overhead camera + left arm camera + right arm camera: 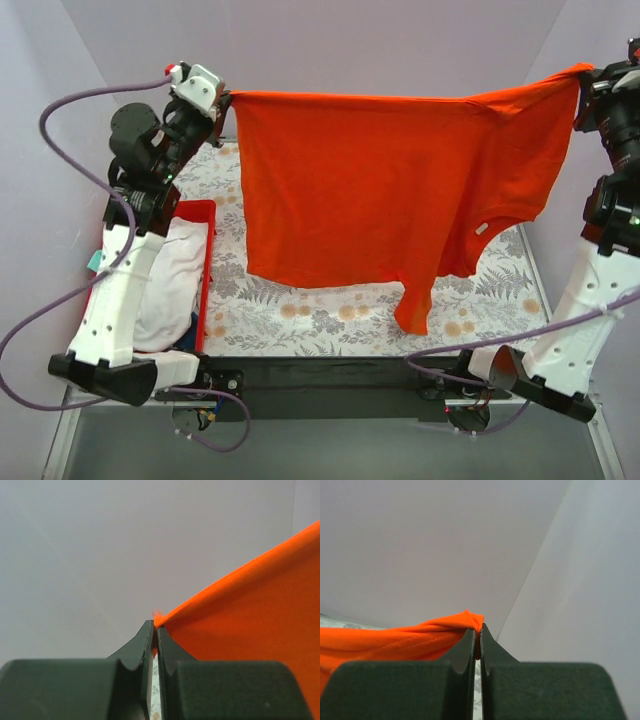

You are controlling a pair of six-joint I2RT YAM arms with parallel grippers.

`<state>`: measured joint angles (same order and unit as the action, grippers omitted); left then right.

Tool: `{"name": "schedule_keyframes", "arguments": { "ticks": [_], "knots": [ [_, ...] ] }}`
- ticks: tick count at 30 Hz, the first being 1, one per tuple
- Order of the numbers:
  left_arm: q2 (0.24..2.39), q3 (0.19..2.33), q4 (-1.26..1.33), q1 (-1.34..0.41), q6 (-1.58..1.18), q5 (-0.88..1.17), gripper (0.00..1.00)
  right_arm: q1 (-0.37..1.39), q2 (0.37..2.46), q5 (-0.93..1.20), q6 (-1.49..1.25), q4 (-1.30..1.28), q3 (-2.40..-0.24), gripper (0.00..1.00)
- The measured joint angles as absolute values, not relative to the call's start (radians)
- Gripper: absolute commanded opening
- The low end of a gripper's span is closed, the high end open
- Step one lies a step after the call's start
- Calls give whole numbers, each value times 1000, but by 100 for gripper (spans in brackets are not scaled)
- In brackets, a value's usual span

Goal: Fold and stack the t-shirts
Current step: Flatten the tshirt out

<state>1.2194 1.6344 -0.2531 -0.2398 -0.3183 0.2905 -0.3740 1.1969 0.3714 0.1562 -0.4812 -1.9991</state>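
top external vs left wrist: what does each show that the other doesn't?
Top external only: the whole orange t-shirt hanging stretched between both arms, the right gripper on its other top corner, a red bin holding white cloth, and the floral table. Left wrist only: close up, the fingers pinched shut on the shirt's corner, a tuft poking past the tips. Both: the orange shirt and the left gripper holding it.

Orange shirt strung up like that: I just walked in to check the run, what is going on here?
Both arms hold the orange t-shirt up above the table. The left gripper and the right gripper are each shut on an upper corner, so it hangs spread between them, unfolded. White cloth lies in the red bin.
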Motion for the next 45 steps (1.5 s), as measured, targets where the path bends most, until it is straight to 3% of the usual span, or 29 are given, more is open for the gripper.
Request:
{"name": "schedule_keyframes", "arguments": {
  "ticks": [8, 15, 18, 21, 23, 27, 31, 35, 40, 45],
  "knots": [
    [1499, 1706, -219, -240, -348, 266, 0, -363, 1448, 474, 74, -471, -2024, 1],
    [1866, 2064, -165, -240, -386, 254, 0, -346, 1769, 482, -43, -480, -2348, 1],
    [2004, 2289, -134, -240, -381, 245, 0, -346, 1768, 467, -76, -414, -2360, 1],
    [2012, 2337, -87, -239, -355, 243, 0, -345, 1692, 441, -78, -312, -2291, 1],
    [1958, 2260, -31, -239, -335, 247, 0, -345, 1620, 435, -73, -244, -2222, 1],
    [1748, 1877, 84, -234, -266, 279, 0, -345, 1491, 449, -36, -147, -2050, 1],
    [1583, 1459, 176, -232, -185, 308, 0, -345, 1378, 490, 51, -106, -1718, 1],
    [1564, 1146, 201, -231, -113, 344, 0, -346, 1346, 507, 148, -177, -1365, 1],
    [1566, 929, 129, -231, -47, 392, 0, -346, 1273, 488, 307, -317, -1013, 1],
    [1567, 912, 56, -230, 21, 412, 0, -342, 1259, 482, 469, -425, -945, 1]
  ]
}}
